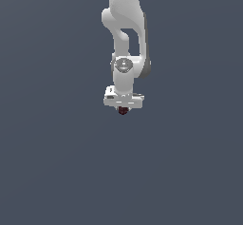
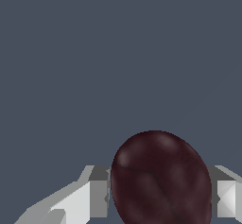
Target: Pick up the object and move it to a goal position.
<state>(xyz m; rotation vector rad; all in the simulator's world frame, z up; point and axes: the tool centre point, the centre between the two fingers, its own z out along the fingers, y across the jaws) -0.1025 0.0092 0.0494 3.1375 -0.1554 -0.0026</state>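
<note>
Plain dark grey-blue backdrop fills both views, no visible surface edge or other items. Exterior view, going from its left: nothing but grey until the middle, where the white Panda arm hangs down from the top edge, wrist joint with a round grey cap facing the camera, hand pointing straight down. The gripper sits at the arm's lower end, wide white hand body horizontal, and the dark maroon ball pokes out just under it, centred, tiny next to the hand. Exterior view's right side: grey only. Wrist view: one white-and-grey finger shows on each side of the ball, which is large and close here, roundish, glossy, faint seam lines across its surface. Both fingers look pressed against the ball's sides, so the jaws are clamped on it. Ball hangs in the gripper; whether anything lies beneath it can't be told.
</note>
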